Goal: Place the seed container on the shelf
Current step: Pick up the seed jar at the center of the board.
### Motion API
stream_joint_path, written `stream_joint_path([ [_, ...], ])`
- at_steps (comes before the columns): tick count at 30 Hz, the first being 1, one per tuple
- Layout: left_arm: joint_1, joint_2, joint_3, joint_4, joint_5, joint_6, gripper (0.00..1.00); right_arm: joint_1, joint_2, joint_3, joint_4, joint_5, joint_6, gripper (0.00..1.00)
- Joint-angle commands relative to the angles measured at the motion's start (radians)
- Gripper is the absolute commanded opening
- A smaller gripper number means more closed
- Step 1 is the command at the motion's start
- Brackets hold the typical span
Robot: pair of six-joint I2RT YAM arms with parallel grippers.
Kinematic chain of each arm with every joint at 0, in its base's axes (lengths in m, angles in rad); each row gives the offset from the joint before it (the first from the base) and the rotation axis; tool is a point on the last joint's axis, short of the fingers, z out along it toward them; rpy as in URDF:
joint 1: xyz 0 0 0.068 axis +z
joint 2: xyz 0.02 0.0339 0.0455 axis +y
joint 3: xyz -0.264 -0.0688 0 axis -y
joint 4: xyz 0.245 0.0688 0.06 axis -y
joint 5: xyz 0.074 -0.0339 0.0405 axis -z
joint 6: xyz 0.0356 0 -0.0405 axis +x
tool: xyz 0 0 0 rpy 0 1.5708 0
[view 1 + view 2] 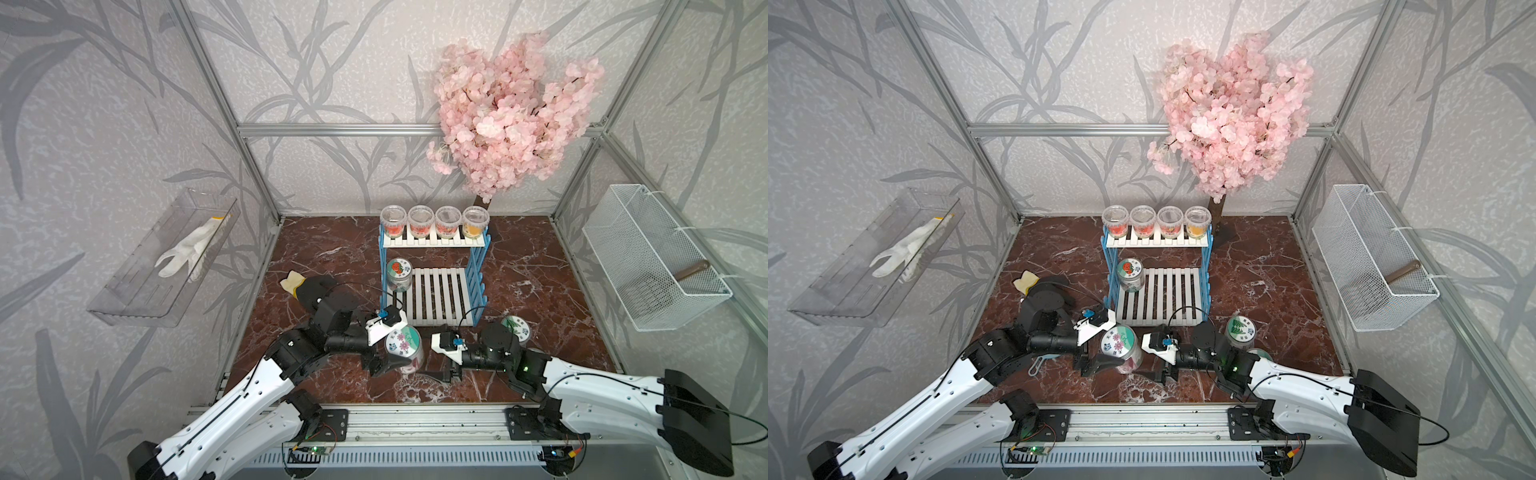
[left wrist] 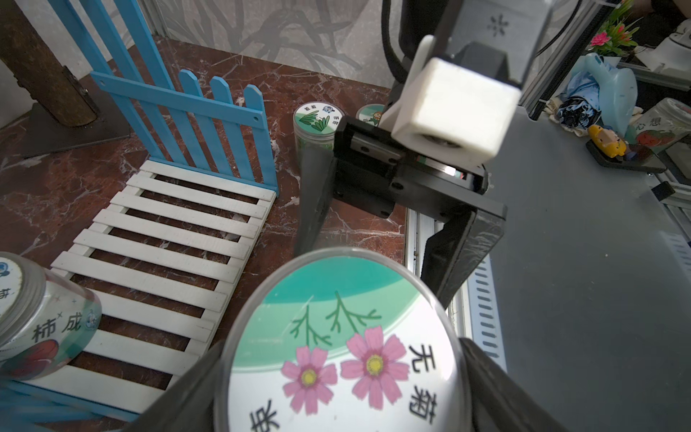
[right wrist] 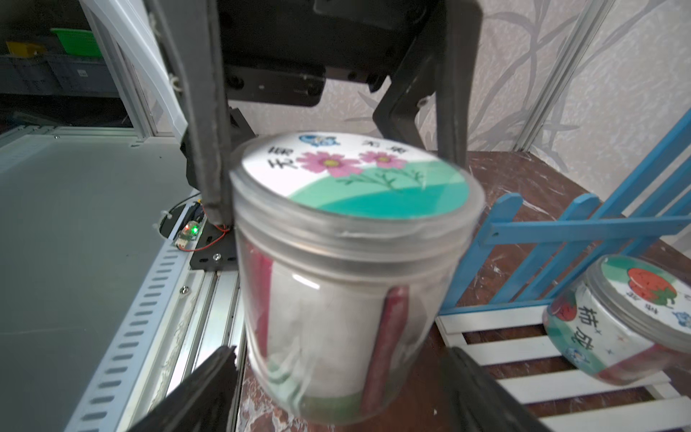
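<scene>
floor: i see a dark red stone floor [image 1: 540, 291].
tree: a pink flower tree [image 1: 511, 120] stands at the back, just behind the shelf.
shelf: the shelf [image 1: 440, 295] has blue sides and two white boards. four cups [image 1: 434, 222] sit in a row on the top board. a jar with a red fruit lid [image 1: 399, 274] sits on the low board, at its left end.
left gripper: the left gripper [image 3: 332, 183] squeezes the seed jar from both sides.
right gripper: the right gripper [image 2: 370, 258] has its fingers wide apart, right by the seed jar. i cannot tell if they touch it.
seed jar: the seed jar [image 1: 402, 347] has pink flowers on its lid. it is not on the shelf. it is just in front of the low board, between my two arms, tipped a little.
leaf jar: a jar with a green leaf lid [image 1: 515, 328] stands on the floor by my right arm.
</scene>
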Motion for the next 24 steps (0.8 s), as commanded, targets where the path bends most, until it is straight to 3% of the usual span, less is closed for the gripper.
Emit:
stream_joint_path([
  [1,0.001,-0.029,-0.007,0.039,0.048,0.022,0.82,-0.003,0.042,0.03,0.127,-0.073,0.04,0.89],
  [6,0.002,-0.034,-0.01,0.034,0.046,0.023,0.82,-0.004,0.126,0.04,0.265,-0.124,0.14,0.88],
  [15,0.002,-0.042,-0.018,0.028,0.029,0.022,0.82,-0.004,0.198,0.074,0.3,-0.119,0.194,0.85],
  [18,0.002,-0.044,-0.021,0.031,0.025,0.02,0.82,-0.004,0.206,0.07,0.333,-0.089,0.221,0.91],
  [24,0.002,-0.049,-0.018,0.034,0.016,0.014,0.8,-0.003,0.222,0.107,0.269,-0.181,0.211,0.98],
])
